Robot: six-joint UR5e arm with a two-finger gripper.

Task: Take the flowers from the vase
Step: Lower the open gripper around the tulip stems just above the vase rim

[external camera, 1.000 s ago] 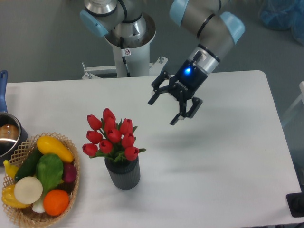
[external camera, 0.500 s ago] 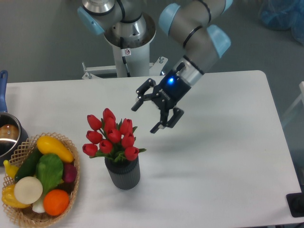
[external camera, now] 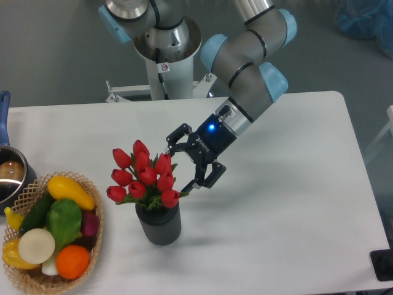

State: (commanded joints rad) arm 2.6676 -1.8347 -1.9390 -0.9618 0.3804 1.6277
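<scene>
The flowers [external camera: 143, 177], a bunch of red tulip buds with short green leaves, stand in the vase [external camera: 159, 225], a small dark grey ribbed cylinder at the front left of the white table [external camera: 276, 215]. My gripper [external camera: 178, 167] is open, its black fingers spread. It sits just right of the bunch at bud height, with the fingertips close to the rightmost buds. I cannot tell whether they touch. The stems are hidden inside the vase.
A wicker basket [external camera: 92, 244] with colourful fruit and vegetables stands at the front left, close to the vase. A steel pot [external camera: 10, 175] with a blue handle [external camera: 3, 117] sits at the left edge. The arm's base [external camera: 164, 55] stands behind the table.
My gripper has moved left and down across the table, from well right of the flowers to just beside their right side. It stayed open. The flowers and vase have not moved.
</scene>
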